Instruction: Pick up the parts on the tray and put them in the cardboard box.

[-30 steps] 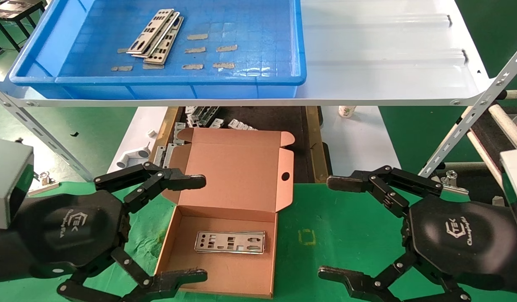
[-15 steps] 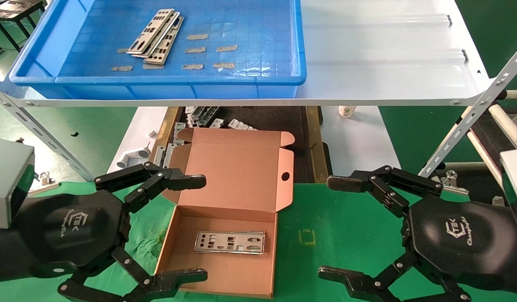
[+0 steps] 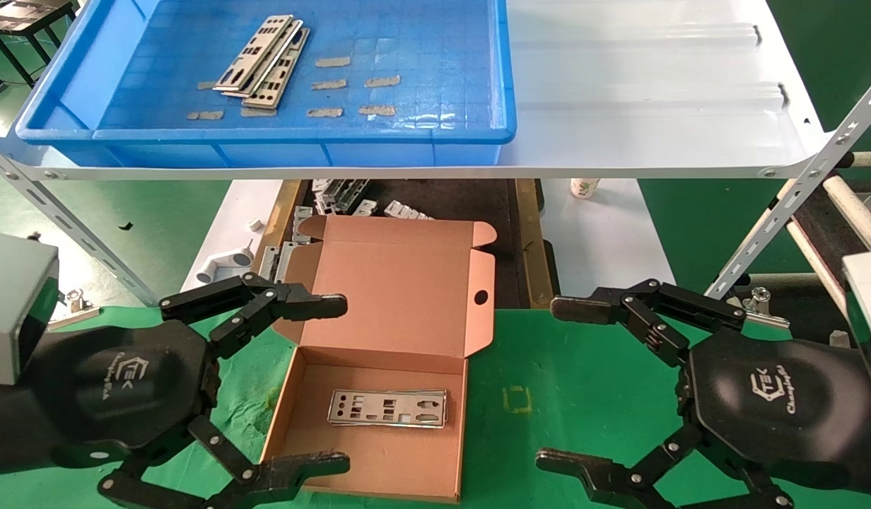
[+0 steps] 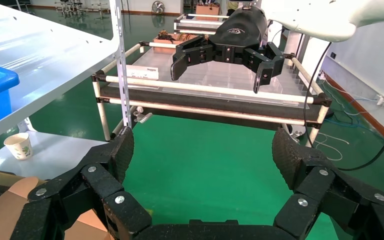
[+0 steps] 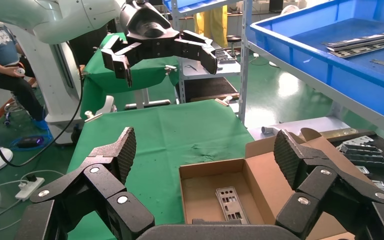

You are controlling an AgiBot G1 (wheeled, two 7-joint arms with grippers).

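While parts (image 3: 262,62) overlap in tray (image 3: 68,92), risks lifting 2 together; left gripper (image 3: 326,385) and right gripper (image 3: 559,385) wide open, empty, beside cardboard box (image 3: 400,297).

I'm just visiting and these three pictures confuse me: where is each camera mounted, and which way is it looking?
Head view: from the robot's head, looking down at the tray, cardboard box, left pincer and right pincer.
Left wrist view: sideways past its own open fingers at the right pincer.
Right wrist view: back at the left pincer.
Shared: the part in the box.
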